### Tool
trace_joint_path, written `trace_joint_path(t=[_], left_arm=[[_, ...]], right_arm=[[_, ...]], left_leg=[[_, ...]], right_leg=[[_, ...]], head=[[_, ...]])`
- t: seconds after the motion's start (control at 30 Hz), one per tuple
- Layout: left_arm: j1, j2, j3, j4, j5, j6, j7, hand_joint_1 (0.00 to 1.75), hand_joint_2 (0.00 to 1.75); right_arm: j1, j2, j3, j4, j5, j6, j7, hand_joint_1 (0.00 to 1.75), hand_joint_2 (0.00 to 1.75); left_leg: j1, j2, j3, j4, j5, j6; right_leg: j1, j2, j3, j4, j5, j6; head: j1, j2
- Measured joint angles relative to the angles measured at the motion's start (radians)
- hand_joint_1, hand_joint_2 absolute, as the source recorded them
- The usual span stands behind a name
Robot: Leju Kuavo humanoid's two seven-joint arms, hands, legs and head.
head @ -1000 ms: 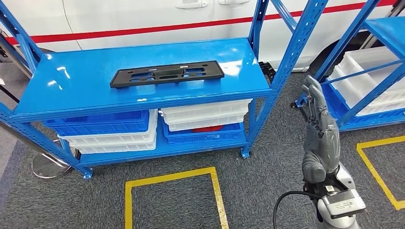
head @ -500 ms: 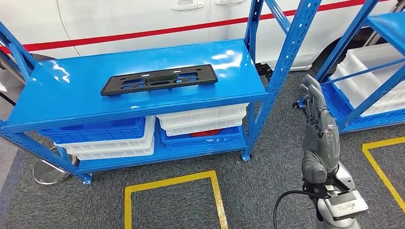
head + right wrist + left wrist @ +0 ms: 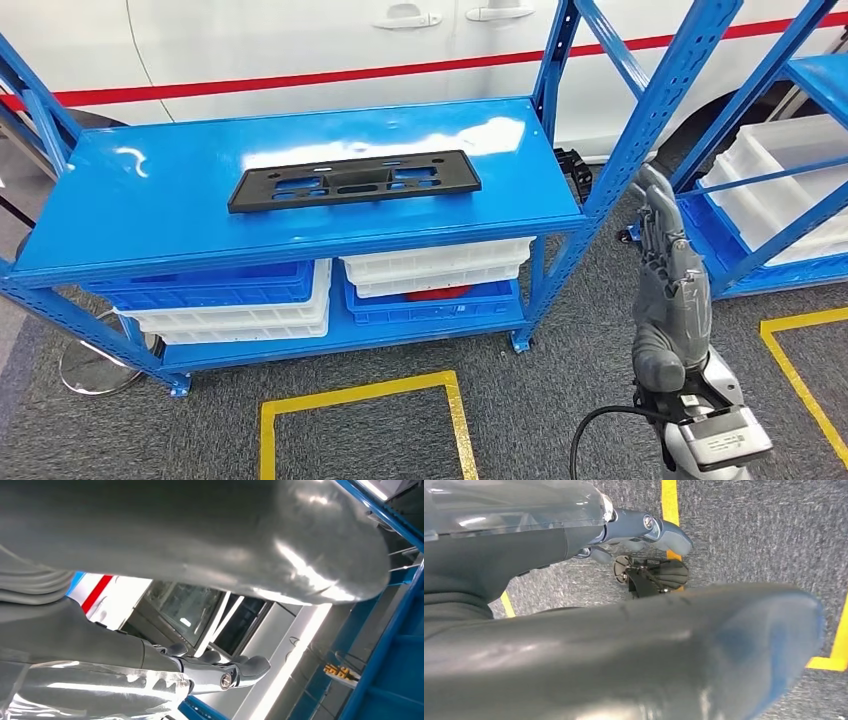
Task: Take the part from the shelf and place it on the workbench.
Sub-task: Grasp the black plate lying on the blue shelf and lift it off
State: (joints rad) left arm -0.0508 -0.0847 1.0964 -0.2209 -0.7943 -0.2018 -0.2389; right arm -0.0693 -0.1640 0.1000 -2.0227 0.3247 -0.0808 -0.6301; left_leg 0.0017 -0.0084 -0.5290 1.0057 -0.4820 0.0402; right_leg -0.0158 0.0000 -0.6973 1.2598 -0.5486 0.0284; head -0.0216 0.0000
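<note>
1. the right hand (image 3: pixel 668 275) is raised beside the shelf's right upright, fingers stretched out together and pointing up, holding nothing.
2. the left hand (image 3: pixel 644 527) hangs over the grey carpet and its yellow floor line (image 3: pixel 669 500), fingers extended, empty.
3. the black part (image 3: pixel 354 181) lies flat on the top board of the blue shelf (image 3: pixel 150 200), well apart from both hands.
4. blue and white bins (image 3: pixel 240 295) sit stacked on the lower shelf board.

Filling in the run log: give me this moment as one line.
phase: approach | black part flat on blue shelf top | right hand raised, holds nothing | left hand holds nothing
</note>
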Motion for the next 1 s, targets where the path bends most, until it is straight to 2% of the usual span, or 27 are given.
trace_joint_path(t=[0.03, 0.07, 0.1, 0.13, 0.2, 0.27, 0.3, 0.33, 0.4, 0.43, 0.47, 0.5, 0.57, 0.6, 0.63, 0.7, 0.8, 0.87, 0.93, 0.97, 1.0], left_arm=[[0.001, 0.000, 0.000, 0.000, -0.001, 0.001, 0.005, 0.00, 0.00], [0.001, 0.000, 0.000, 0.000, -0.002, 0.003, 0.011, 0.00, 0.00], [0.001, -0.001, 0.000, 0.001, -0.004, 0.006, 0.018, 0.00, 0.00], [0.000, -0.001, 0.000, 0.001, -0.005, 0.011, 0.025, 0.00, 0.00], [-0.001, -0.001, 0.000, 0.001, -0.008, 0.022, 0.039, 0.00, 0.00], [0.000, 0.001, 0.000, 0.001, -0.010, 0.032, 0.052, 0.00, 0.00], [0.000, 0.002, 0.000, 0.001, -0.011, 0.035, 0.056, 0.00, 0.00], [-0.001, 0.002, 0.000, 0.001, -0.013, 0.037, 0.059, 0.00, 0.00], [0.001, 0.003, 0.000, 0.001, -0.015, 0.039, 0.064, 0.00, 0.00], [0.004, 0.004, 0.000, 0.001, -0.016, 0.040, 0.066, 0.00, 0.00], [0.007, 0.005, 0.000, 0.001, -0.016, 0.040, 0.068, 0.00, 0.00], [0.010, 0.006, 0.000, 0.001, -0.017, 0.041, 0.070, 0.00, 0.00], [0.014, 0.009, 0.001, 0.001, -0.016, 0.046, 0.074, 0.00, 0.00], [0.015, 0.012, 0.002, 0.001, -0.016, 0.050, 0.075, 0.00, 0.00], [0.016, 0.014, 0.004, 0.001, -0.014, 0.054, 0.077, 0.00, 0.00], [0.018, 0.020, 0.007, 0.001, -0.011, 0.061, 0.081, 0.00, 0.00], [0.023, 0.024, 0.015, 0.001, -0.008, 0.067, 0.086, 0.00, 0.00], [0.022, 0.026, 0.019, 0.001, -0.008, 0.067, 0.086, 0.00, 0.00], [0.021, 0.027, 0.021, 0.001, -0.008, 0.064, 0.084, 0.00, 0.00], [0.021, 0.027, 0.022, 0.001, -0.008, 0.062, 0.082, 0.00, 0.00], [0.023, 0.027, 0.022, 0.001, -0.008, 0.060, 0.080, 0.00, 0.00]], right_arm=[[0.001, 0.000, -0.001, 0.000, -0.002, 0.000, -0.001, 0.00, 0.00], [0.003, 0.000, -0.002, 0.000, -0.005, 0.000, -0.002, 0.00, 0.00], [0.005, 0.000, -0.003, 0.000, -0.007, 0.000, -0.003, 0.00, 0.00], [0.009, 0.000, -0.005, 0.000, -0.008, 0.000, -0.004, 0.00, 0.00], [0.020, 0.000, -0.008, -0.003, -0.008, -0.001, -0.008, 0.00, 0.00], [0.033, 0.000, -0.013, -0.009, -0.004, -0.002, -0.012, 0.00, 0.00], [0.038, 0.000, -0.016, -0.014, -0.001, -0.004, -0.014, 0.00, 0.00], [0.044, 0.001, -0.019, -0.018, 0.003, -0.005, -0.015, 0.00, 0.00], [0.059, 0.001, -0.025, -0.024, 0.008, -0.010, -0.013, 0.00, 0.00], [0.068, 0.001, -0.029, -0.027, 0.010, -0.012, -0.011, 0.00, 0.00], [0.077, 0.002, -0.033, -0.030, 0.012, -0.015, -0.009, 0.00, 0.00], [0.085, 0.002, -0.037, -0.033, 0.013, -0.018, -0.005, 0.00, 0.00], [0.097, 0.002, -0.047, -0.039, 0.016, -0.023, 0.000, 0.00, 0.00], [0.102, 0.002, -0.052, -0.042, 0.016, -0.025, 0.001, 0.00, 0.00], [0.106, 0.002, -0.058, -0.043, 0.015, -0.027, 0.003, 0.00, 0.00], [0.113, 0.002, -0.070, -0.044, 0.010, -0.029, 0.009, 0.00, 0.00], [0.113, 0.003, -0.082, -0.044, 0.004, -0.028, 0.025, 0.00, 0.00], [0.111, 0.003, -0.086, -0.044, 0.007, -0.027, 0.038, 0.00, 0.00], [0.113, 0.003, -0.087, -0.044, 0.013, -0.026, 0.051, 0.00, 0.00], [0.115, 0.003, -0.087, -0.043, 0.016, -0.026, 0.055, 0.00, 0.00], [0.116, 0.003, -0.087, -0.043, 0.018, -0.026, 0.059, 0.00, 0.00]], left_leg=[[0.000, 0.000, 0.012, 0.000, -0.008, -0.002], [0.000, -0.001, 0.023, 0.000, -0.016, -0.006], [-0.001, -0.001, 0.029, 0.000, -0.023, -0.010], [-0.001, -0.001, 0.031, -0.001, -0.030, -0.016], [-0.003, -0.001, 0.036, 0.001, -0.036, -0.028], [-0.003, 0.001, 0.040, 0.018, -0.046, -0.038], [-0.002, 0.002, 0.027, 0.048, -0.058, -0.043], [0.000, 0.002, -0.001, 0.101, -0.080, -0.048], [0.003, 0.003, -0.078, 0.230, -0.129, -0.056], [0.004, 0.003, -0.112, 0.276, -0.141, -0.059], [0.005, 0.003, -0.131, 0.289, -0.134, -0.060], [0.005, 0.003, -0.134, 0.268, -0.105, -0.059], [0.005, 0.003, -0.103, 0.149, -0.012, -0.052], [0.002, 0.003, -0.087, 0.093, 0.015, -0.047], [-0.002, 0.003, -0.075, 0.054, 0.029, -0.040], [-0.009, 0.004, -0.069, 0.026, 0.023, -0.026], [-0.004, 0.004, -0.041, 0.006, 0.028, -0.006], [-0.001, 0.004, -0.025, -0.001, 0.025, 0.001], [-0.003, 0.003, -0.019, -0.001, 0.016, 0.004], [-0.003, 0.002, -0.014, -0.001, 0.011, 0.003], [-0.003, 0.002, -0.007, 0.000, 0.004, 0.002]], right_leg=[[0.000, 0.000, 0.018, -0.063, 0.052, -0.002], [0.002, -0.001, 0.038, -0.124, 0.091, -0.006], [0.005, -0.001, 0.054, -0.178, 0.109, -0.011], [0.009, -0.002, 0.063, -0.210, 0.119, -0.018], [0.013, -0.001, 0.067, -0.227, 0.108, -0.033], [0.009, 0.000, 0.082, -0.232, 0.110, -0.045], [0.007, 0.000, 0.090, -0.234, 0.107, -0.051], [0.005, -0.001, 0.099, -0.237, 0.103, -0.055], [0.006, -0.002, 0.110, -0.237, 0.091, -0.060], [0.006, -0.001, 0.117, -0.237, 0.084, -0.060], [0.006, 0.000, 0.125, -0.237, 0.078, -0.060], [0.006, 0.001, 0.136, -0.237, 0.070, -0.059], [0.006, 0.002, 0.158, -0.238, 0.054, -0.056], [0.006, 0.002, 0.167, -0.238, 0.047, -0.052], [0.006, 0.002, 0.171, -0.238, 0.042, -0.047], [0.007, 0.002, 0.178, -0.233, 0.038, -0.035], [0.006, 0.002, 0.178, -0.201, 0.026, -0.019], [0.002, 0.001, 0.136, -0.121, -0.016, -0.013], [0.001, 0.001, 0.060, -0.012, -0.059, -0.006], [0.001, 0.001, 0.032, 0.017, -0.060, -0.004], [0.001, 0.001, 0.020, 0.013, -0.040, -0.002]], head=[[0.000, 0.000], [0.000, 0.000], [0.001, 0.000], [0.002, 0.000], [0.004, 0.000], [0.004, 0.000], [0.002, 0.000], [0.001, 0.000], [-0.001, 0.000], [-0.001, 0.000], [-0.001, 0.000], [-0.001, 0.000], [-0.001, 0.000], [0.000, 0.000], [-0.001, 0.000], [0.000, 0.000], [0.001, 0.000], [0.003, 0.000], [0.004, 0.000], [0.004, 0.000], [0.004, 0.000]])
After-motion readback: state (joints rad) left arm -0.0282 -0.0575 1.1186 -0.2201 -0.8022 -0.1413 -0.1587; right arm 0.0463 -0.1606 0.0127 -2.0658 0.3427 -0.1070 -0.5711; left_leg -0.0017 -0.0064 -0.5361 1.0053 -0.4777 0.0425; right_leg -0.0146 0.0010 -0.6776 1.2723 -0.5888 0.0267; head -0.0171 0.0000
